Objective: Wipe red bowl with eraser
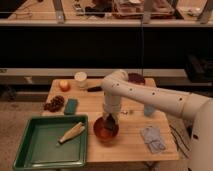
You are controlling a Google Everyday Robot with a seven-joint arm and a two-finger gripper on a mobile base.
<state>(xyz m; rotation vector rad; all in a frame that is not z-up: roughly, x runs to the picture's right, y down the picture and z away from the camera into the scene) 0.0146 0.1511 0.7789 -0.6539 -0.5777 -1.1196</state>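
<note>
No readable text, label, brand, number or sign is shown on any object in the camera view.

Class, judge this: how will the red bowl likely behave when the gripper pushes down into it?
The red bowl looks shallow and wide, so probably won't tip. It sits free on smooth table wood, so it may slide. The gripper pressing inside would likely steady it.

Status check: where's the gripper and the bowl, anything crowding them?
Gripper above red bowl. Bowl in table's front half, beside green tray. Nothing blocking.
</note>
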